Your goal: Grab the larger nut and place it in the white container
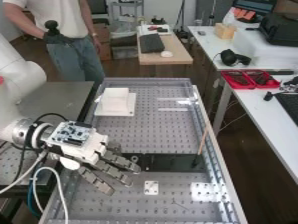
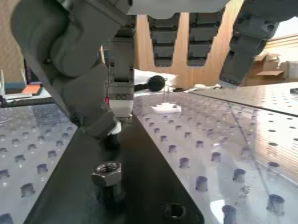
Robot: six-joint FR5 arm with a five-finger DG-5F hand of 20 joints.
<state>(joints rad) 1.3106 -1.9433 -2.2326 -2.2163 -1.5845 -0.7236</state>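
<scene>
In the high view the hand (image 1: 100, 159) is over the left end of the flat black bar (image 1: 174, 162), its fingers stretched out toward the right. A nut (image 1: 134, 158) shows beside the fingertips. The white container (image 1: 114, 100) stands farther up the bench. In the wrist view the hand (image 2: 70, 75) has its thumb and one finger low over the bar (image 2: 136, 165), close around a post behind the smaller nut (image 2: 106, 174); its other fingers hang nearly straight. The smaller nut rests upright on its own post, untouched. The thumb and fingers hide the larger nut's place.
A thin brown stick (image 1: 202, 142) leans near the bench's right rail. A small white plate with holes (image 1: 151, 187) lies below the bar. Red trays (image 1: 250, 79) sit on the right-hand table. A person stands behind at the upper left.
</scene>
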